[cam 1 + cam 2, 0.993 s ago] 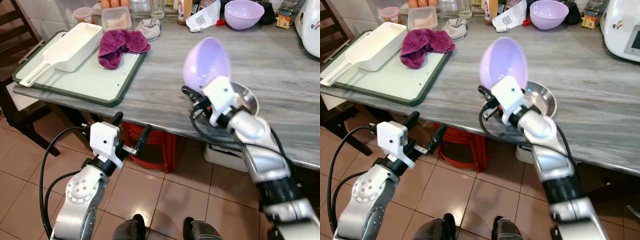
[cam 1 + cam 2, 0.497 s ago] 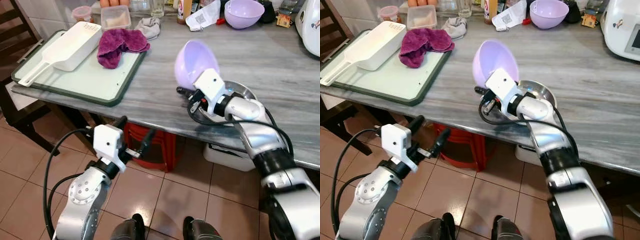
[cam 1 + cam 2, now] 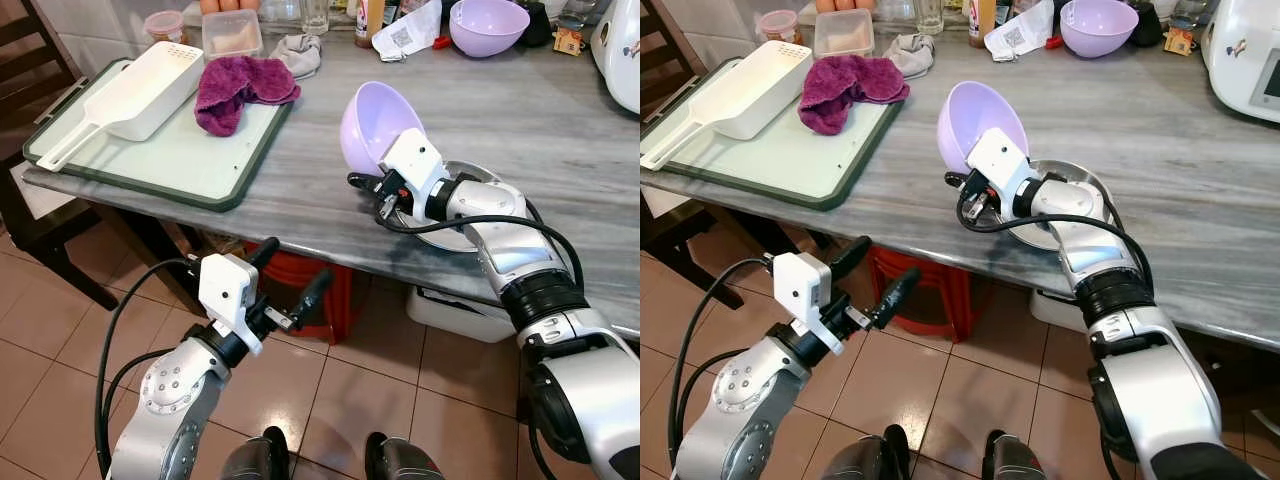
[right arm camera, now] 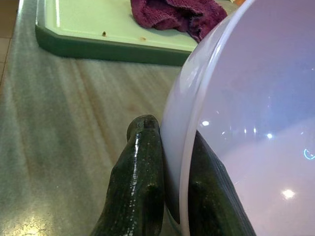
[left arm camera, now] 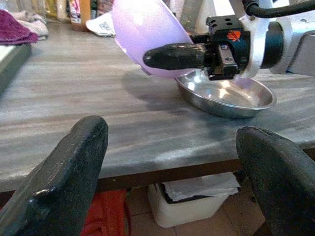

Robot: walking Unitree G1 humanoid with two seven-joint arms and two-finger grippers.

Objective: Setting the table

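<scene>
Right gripper (image 3: 962,192) pinches the rim of the purple bowl (image 3: 980,124), one black finger inside the wall and one outside, as the right wrist view shows plainly. That bowl hangs tilted on its side just above the steel dish (image 3: 1065,205), near the table (image 3: 1180,170) edge. It looks like thin plastic: light, stiff, smooth and a bit slippery, so a rim pinch serves, though the wall may swing between the fingers if loosened early. Set against a second ago, the bowl has come down and moved toward the steel dish's left, and the forearm now lies low over the dish. Left gripper (image 3: 290,272) hangs spread open and empty below the table edge, at about the same height as before
</scene>
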